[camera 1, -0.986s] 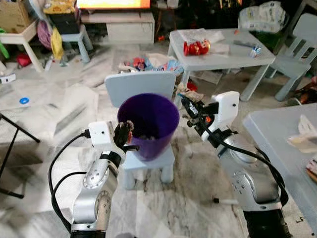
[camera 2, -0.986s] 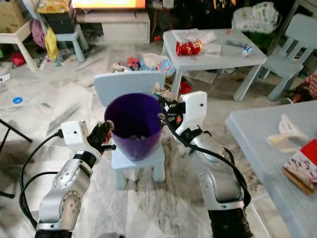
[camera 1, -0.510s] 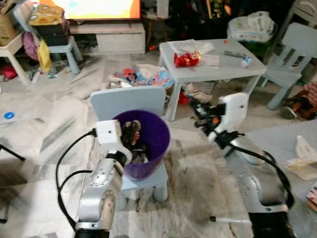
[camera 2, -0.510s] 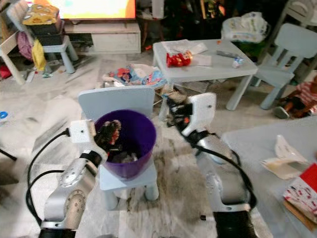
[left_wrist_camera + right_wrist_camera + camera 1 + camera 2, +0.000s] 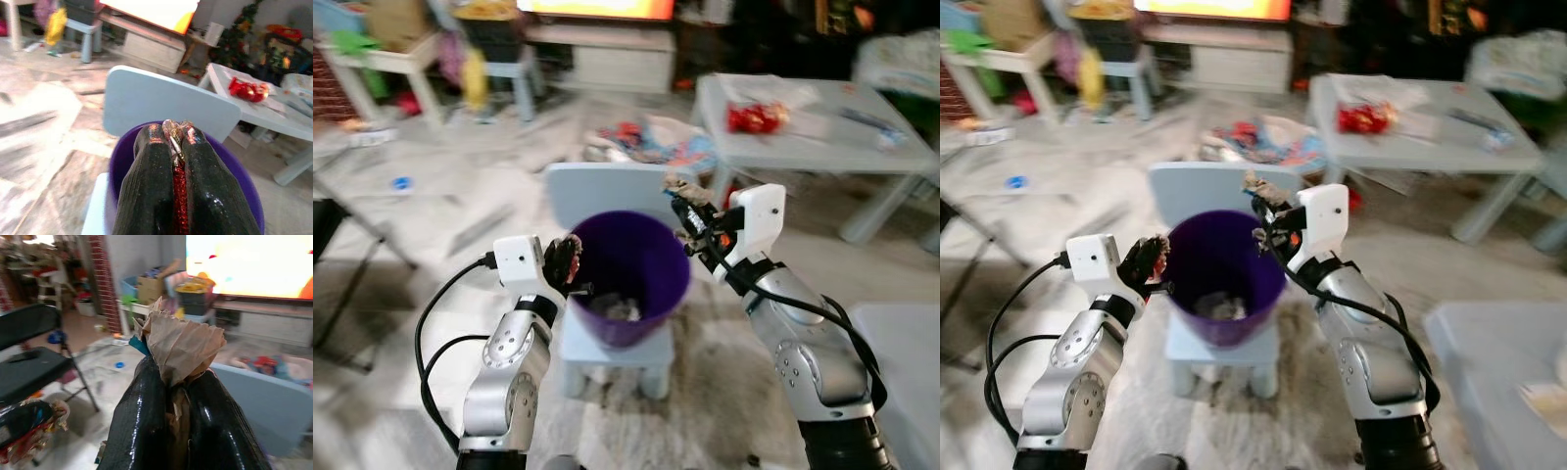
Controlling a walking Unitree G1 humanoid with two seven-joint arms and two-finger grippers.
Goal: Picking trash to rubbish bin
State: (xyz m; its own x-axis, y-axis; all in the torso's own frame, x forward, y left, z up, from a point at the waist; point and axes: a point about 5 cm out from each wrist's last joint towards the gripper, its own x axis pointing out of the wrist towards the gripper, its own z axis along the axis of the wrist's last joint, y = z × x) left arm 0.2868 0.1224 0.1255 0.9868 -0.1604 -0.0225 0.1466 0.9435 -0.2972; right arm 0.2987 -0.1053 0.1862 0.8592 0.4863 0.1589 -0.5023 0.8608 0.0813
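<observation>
Two pieces of trash: one per gripper, both at the bin mouth, on opposite sides.
Bin: purple rubbish bin (image 5: 628, 276) stands on seat of small pale-blue chair (image 5: 605, 186), betw. the two arms; some trash lies at its bottom already.
Left trash: red shiny wrapper (image 5: 180, 205), long axis along the fingers, tip pointing over the near-left rim.
Left gripper: left gripper (image 5: 570, 264) pressed closed on the wrapper, touching or just beside the left rim; the bin opening lies to its right and a bit below.
Right trash: crumpled brown paper (image 5: 182, 343), sticks out past the fingertips.
Right gripper: right gripper (image 5: 689, 217) clamped tight on the paper, at the back-right rim, above it; the opening lies to its left and down.
Key relation: I judge both pieces are at the rim edge, not clearly over the hollow; each needs a short move inward before release. Left one looks nearer and lower.
Around: grey table (image 5: 822, 137) behind at the right with red packet (image 5: 756, 117); clutter on floor (image 5: 431, 211).
</observation>
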